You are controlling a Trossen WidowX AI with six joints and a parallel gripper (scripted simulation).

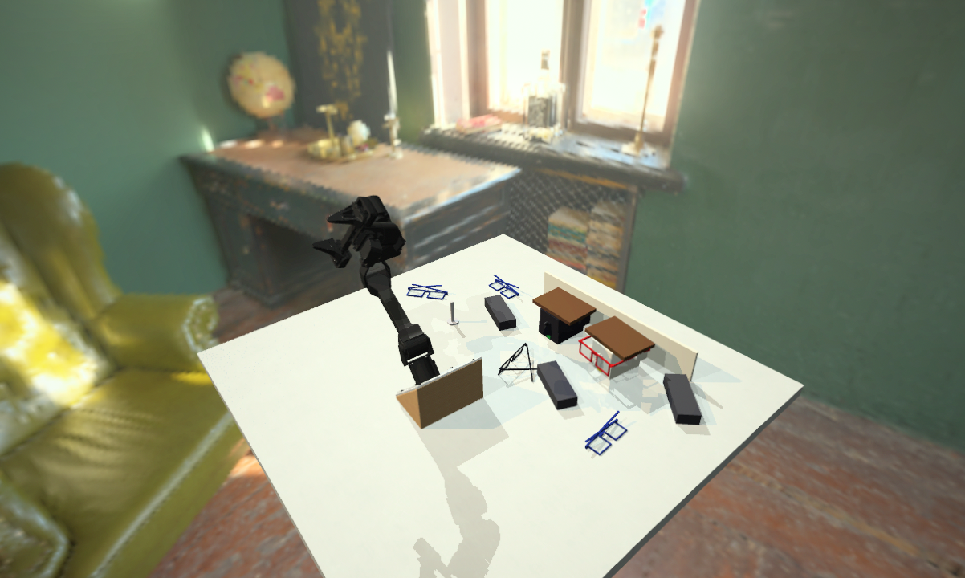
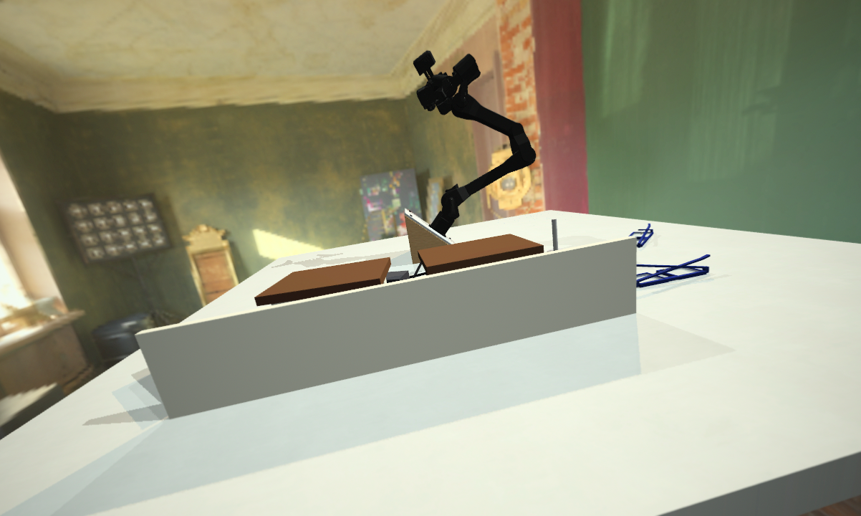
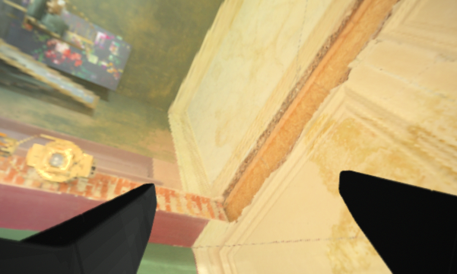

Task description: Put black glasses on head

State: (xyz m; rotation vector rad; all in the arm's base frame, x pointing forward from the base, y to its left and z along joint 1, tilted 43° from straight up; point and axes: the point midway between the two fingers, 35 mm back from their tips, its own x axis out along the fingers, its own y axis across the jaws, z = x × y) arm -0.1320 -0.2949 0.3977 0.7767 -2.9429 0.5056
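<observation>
The black glasses (image 1: 522,347) stand propped up on the white table in the top view, temples crossing, away from the heads. The black display head (image 1: 560,329) has a small green tag (image 1: 547,336) low on its front and sits under a brown board. The other head (image 1: 624,365) is pale, under a second brown board, with red glasses (image 1: 592,352) at its front. My gripper (image 1: 322,232) (image 3: 248,186) is open and empty, raised high at the left and pointing away from the heads. The boards hide the heads' upper parts and ears.
The brown boards (image 1: 564,304) (image 1: 619,337) (image 2: 481,251) (image 2: 327,280) overhang the heads. A long wall (image 2: 407,333) stands behind them. Dark blocks (image 1: 500,312) (image 1: 557,385) (image 1: 682,399), blue glasses, a thin post (image 1: 452,312) and a slanted brown panel (image 1: 448,396) by the arm base stand around.
</observation>
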